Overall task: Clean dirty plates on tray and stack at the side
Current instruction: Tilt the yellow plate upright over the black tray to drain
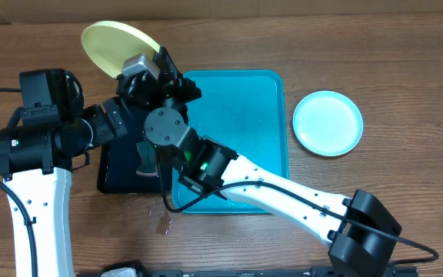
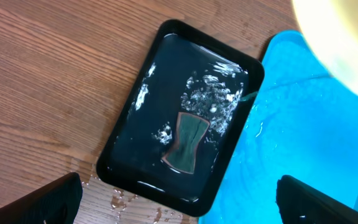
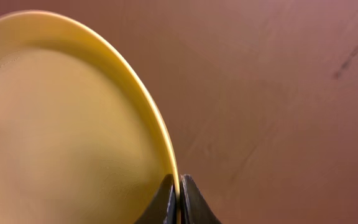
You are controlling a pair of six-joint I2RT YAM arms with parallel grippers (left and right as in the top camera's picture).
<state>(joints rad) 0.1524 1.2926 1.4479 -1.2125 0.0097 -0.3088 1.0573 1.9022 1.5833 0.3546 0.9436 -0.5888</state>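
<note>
At the tray's (image 1: 260, 100) 11 o'clock corner, just past its rim, my right gripper (image 1: 160, 55) has its fingers pinched tight on the edge of a lime-green plate (image 1: 114, 45). It holds the plate tilted up off the wood. The right wrist view shows the two fingertips (image 3: 166, 200) closed flat on the thin rim, with the pale face of the plate filling the left of the picture. I cannot tell from here whether any smudge is left on that face.

The turquoise tray itself looks bare from overhead: wet and streaked, with no plate lying in it. A light blue plate (image 1: 328, 123) sits on the table at the tray's 3 o'clock, apart from the rim and looking clean. I take that as the start of the stack. I can find only these two plates; a third may be hidden under the arms.

My left gripper (image 2: 179, 186) hangs wide open and empty above the black tray (image 2: 160, 81), which touches the turquoise one at its 9 o'clock side. The sponge (image 2: 185, 142) lies in the shallow water there, untouched by either finger.

My reading is that one plate is done and the green one is mid-job. It has to be wiped if it is dirty, then carried across to 3 o'clock and set onto the blue one.
</note>
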